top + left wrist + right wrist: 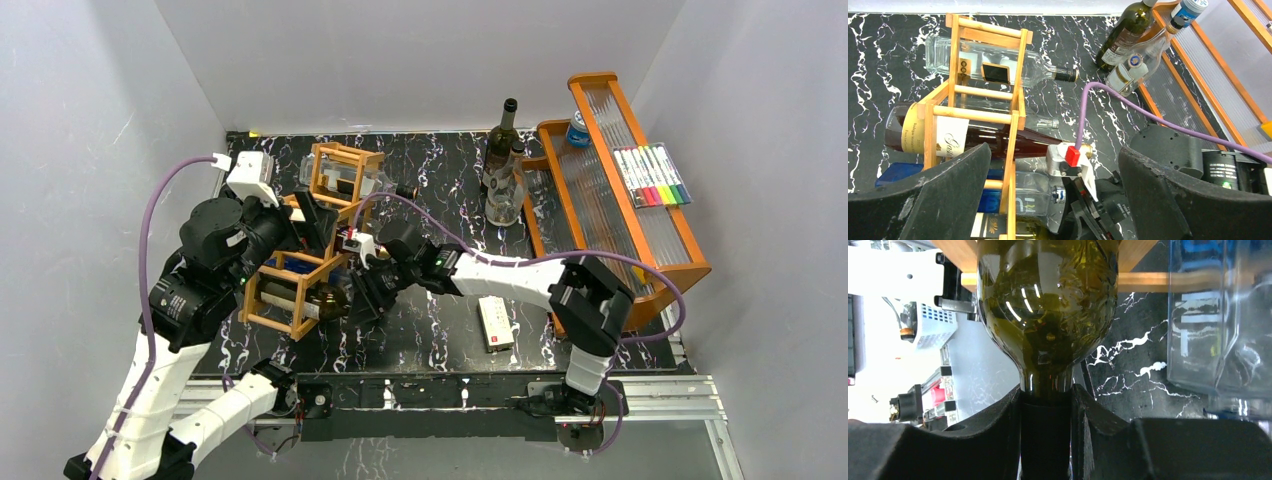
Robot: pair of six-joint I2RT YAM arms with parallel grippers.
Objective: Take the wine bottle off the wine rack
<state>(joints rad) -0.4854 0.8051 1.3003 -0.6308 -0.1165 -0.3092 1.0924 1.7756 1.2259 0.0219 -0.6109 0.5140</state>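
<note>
The wine rack (325,262) is an orange-brown wooden lattice lying at the table's left centre, with several bottles in its cells. My right gripper (1045,440) is shut on the neck of an olive-green wine bottle (1048,305) whose body sits in the rack's near cell (322,303). The right gripper is at the rack's right side in the top view (360,290). My left gripper (1058,200) is open wide above the rack (1015,150), and its fingers (948,190) have nothing between them. It hovers over the rack's middle in the top view (305,215).
The rack also holds a clear bottle (998,57), a red-brown bottle with a cream label (983,137) and a blue bottle (898,175). A dark bottle (503,140) and a clear bottle (505,195) stand beside the tiered tray (600,80). A white device (495,322) lies near the front.
</note>
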